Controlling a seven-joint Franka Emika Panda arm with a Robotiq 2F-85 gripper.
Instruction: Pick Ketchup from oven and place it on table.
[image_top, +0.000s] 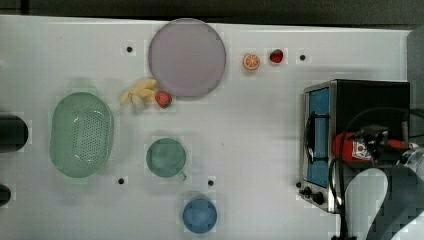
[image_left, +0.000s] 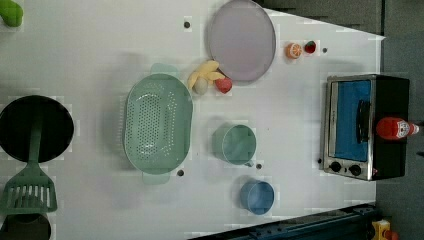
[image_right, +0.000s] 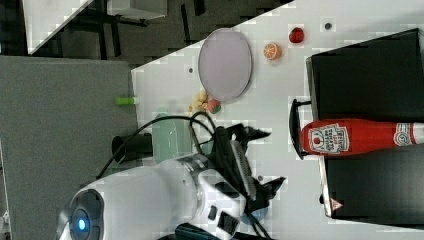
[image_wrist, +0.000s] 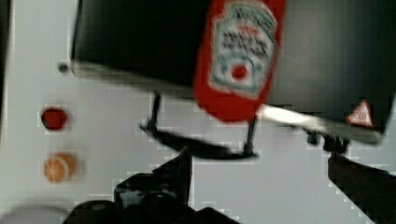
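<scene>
While the gripper (image_right: 265, 157) hangs wide open with nothing between its fingers, the ketchup bottle (image_right: 357, 137) lies on its side across the black top of the oven (image_right: 370, 75), its base overhanging the front edge above the door handle (image_right: 295, 127) and its white cap pointing toward the back. The gripper sits short of the oven's front, over the worktop (image_right: 280, 90), so the reach is not finished. To grip well, I judge it should advance until the fingers straddle the labelled belly of the bottle, one on each side of its round body, then close squarely across the width. Because a round bottle can roll, the fingers should come down evenly, clear of the handle, and lift straight up before carrying it to a bare patch of worktop.
</scene>
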